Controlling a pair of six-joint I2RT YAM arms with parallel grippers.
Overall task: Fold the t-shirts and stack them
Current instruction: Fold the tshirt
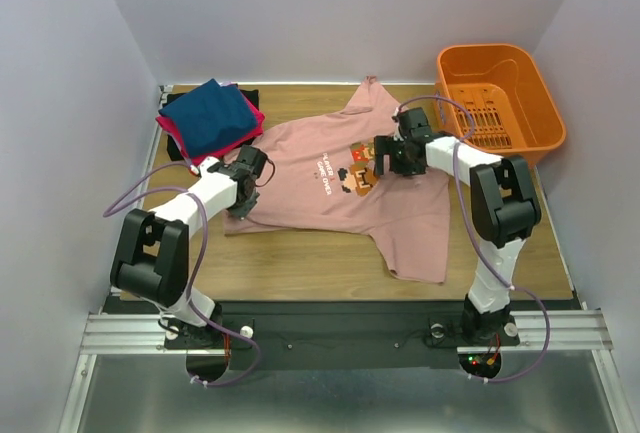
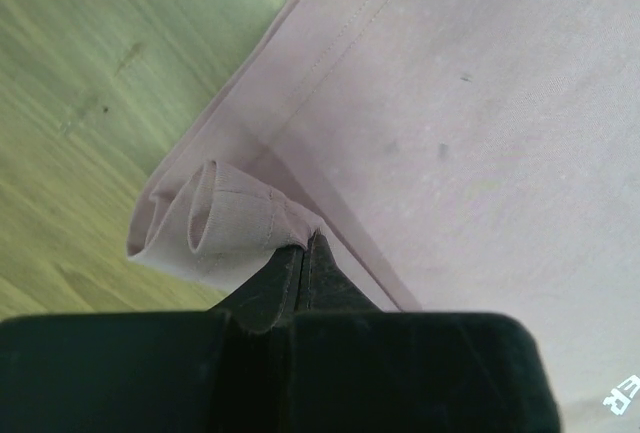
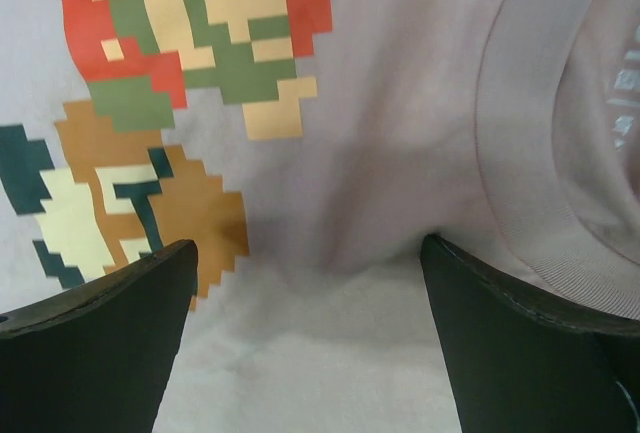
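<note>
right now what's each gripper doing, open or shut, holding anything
left gripper: shut on a bunched hem corner of the pink t-shirt.
right gripper: open over the same shirt, holding nothing.

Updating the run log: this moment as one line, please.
left gripper: shut on pink t-shirt hem | right gripper: open over its print | folded stack: far left

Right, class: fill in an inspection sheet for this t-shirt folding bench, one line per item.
surface: wooden table, bare beside the shirts
job's things: pink t-shirt spread out, print up; folded stack far left, navy t-shirt over magenta t-shirt over black t-shirt
clutter: orange basket, far right corner
grippers: left gripper shut on the pink t-shirt's hem; right gripper open above the print
cables: purple cable loops along each arm
surroundings: pale walls on three sides
</note>
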